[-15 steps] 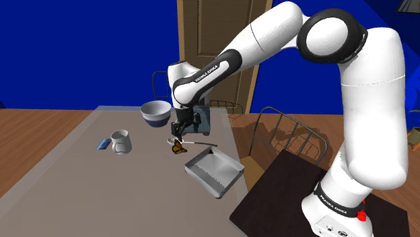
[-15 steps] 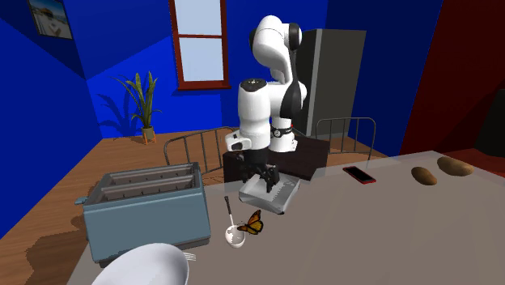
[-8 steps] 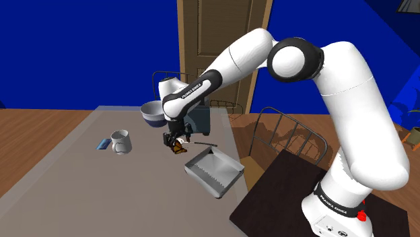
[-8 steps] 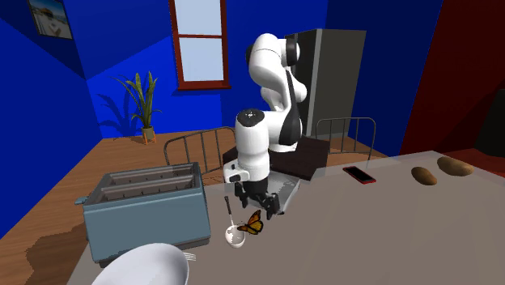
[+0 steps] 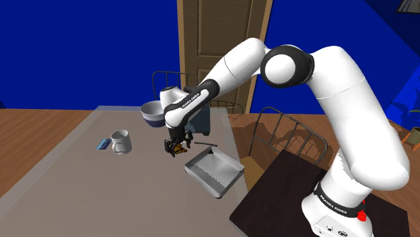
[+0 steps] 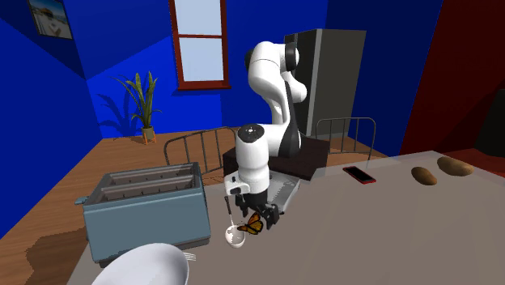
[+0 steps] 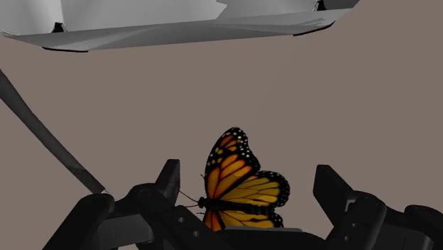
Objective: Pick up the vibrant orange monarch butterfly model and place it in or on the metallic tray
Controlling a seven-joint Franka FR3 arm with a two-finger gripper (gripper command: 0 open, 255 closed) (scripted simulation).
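An orange and black butterfly model [image 7: 238,185] rests on the grey-brown table, wings raised. My black gripper [image 7: 245,190] is open, one finger on each side of the butterfly, and neither finger touches it. In the shoulder view the gripper [image 5: 173,146] sits low over the butterfly [image 5: 178,149]. In the second exterior view the butterfly [image 6: 252,225] lies under the gripper [image 6: 261,218]. The grey metal tray [image 5: 213,171] stands just beyond, towards the stand, and its rim [image 7: 177,32] shows ahead of the fingers. The tray [image 6: 281,189] is partly hidden behind the arm.
A ladle [image 6: 234,233] lies right beside the butterfly, its handle [image 7: 42,135] near one finger. A blue-grey toaster [image 6: 146,209], a white bowl [image 5: 155,112], a white mug [image 5: 122,142], a phone [image 6: 358,174] and two potatoes [image 6: 425,175] also occupy the table.
The arm has reached forward and lowered the gripper from above the butterfly down towards the table, so that its open fingers now straddle the butterfly. The butterfly has not moved.
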